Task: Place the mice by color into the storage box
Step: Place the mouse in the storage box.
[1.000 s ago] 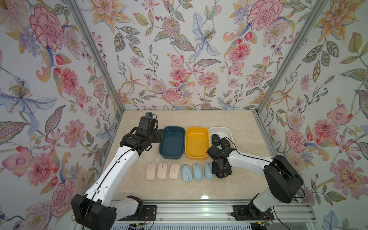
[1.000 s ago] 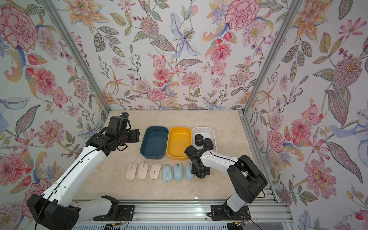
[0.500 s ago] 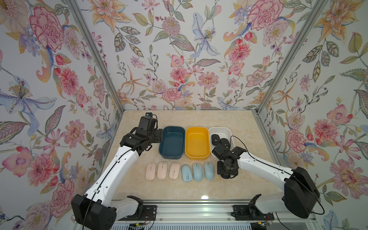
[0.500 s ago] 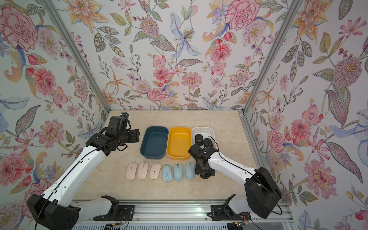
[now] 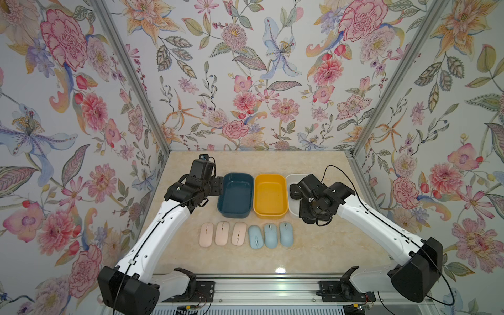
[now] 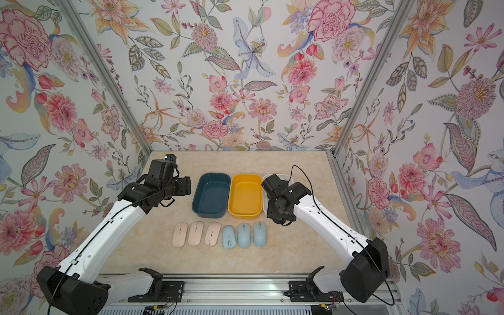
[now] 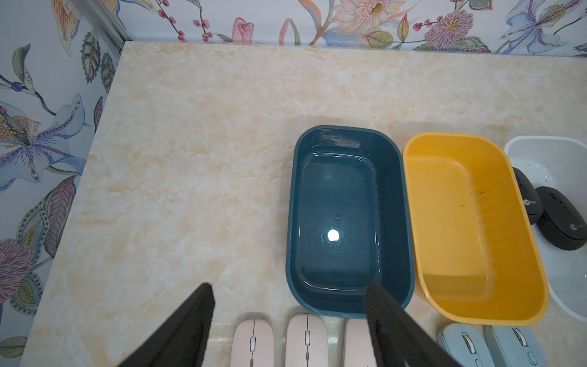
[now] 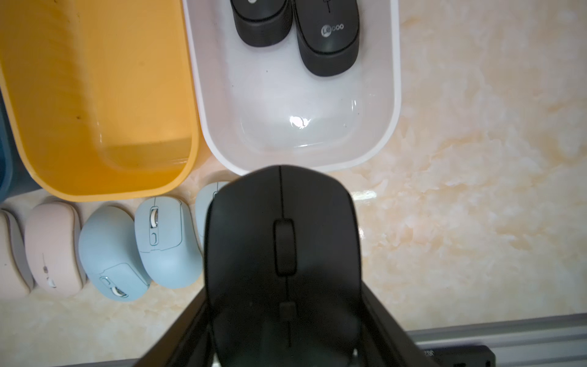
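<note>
Just before the yellow plastic box (image 5: 270,196), three light blue oval mice (image 5: 270,235) lie in a row on the marbled beige bench (image 5: 327,245), and three flat pale pink oval mice (image 5: 222,233) continue it leftward. Right of that box, the right jaws grip a black oval mouse (image 8: 282,254) at the white plastic box's (image 8: 394,79) near rim. Two black mice (image 8: 327,41) lie farther in. Left of the yellow box, past the dark teal plastic box (image 5: 236,196), the left jaws stand open.

Six mice (image 5: 256,236) in a row before three side-by-side bins (image 5: 270,195); two mice (image 7: 560,217) in the rightmost bin (image 8: 317,127)
</note>
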